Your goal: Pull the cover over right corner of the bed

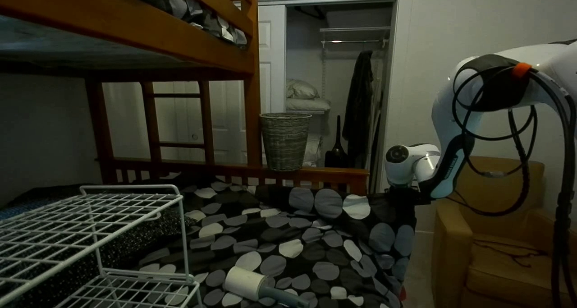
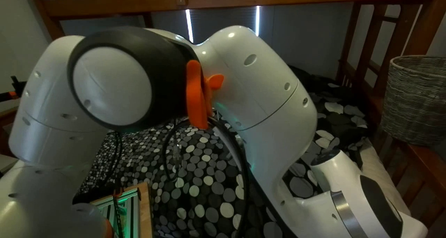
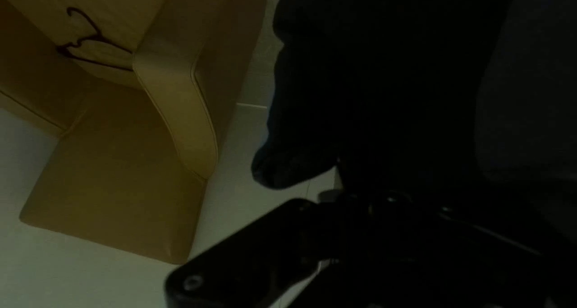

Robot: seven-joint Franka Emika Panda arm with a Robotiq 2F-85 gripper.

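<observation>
One white Panda arm [image 1: 453,105] bends down to the edge of a black bedspread [image 1: 315,242] printed with white and grey pebble-like spots. Its hand [image 1: 405,194] is pinched on the cloth: the fabric rises to the fingers [image 3: 252,249] and hangs from them beside the end of the slatted footboard [image 1: 333,175] of a wooden bunk bed [image 1: 252,96], at the corner nearest a tan armchair [image 1: 451,236]. From the hand the bedspread's upper edge runs left along the footboard in an exterior view, and the rest of it spreads, rumpled, over the lower bunk, left of the hand and toward the camera.

In the wrist view dark fabric fills much of the right side and comes down to the hand, where the contact itself is too dark to trace. A narrow gap shows between that fabric and the armchair, on whose seat a dark clothes hanger [image 3: 97,38] lies. In an exterior view a band of pale bedding [image 2: 378,171] is uncovered between the bedspread and the footboard.

A lint roller [image 1: 245,283] lies on its side on the bedspread, near a white wire rack [image 1: 130,187]. A wicker basket [image 1: 286,141] stands upright on the footboard in both exterior views. Beyond it, in an open closet [image 1: 336,69], a dark garment [image 1: 358,96] hangs and pillows [image 1: 302,89] sit on a shelf.
</observation>
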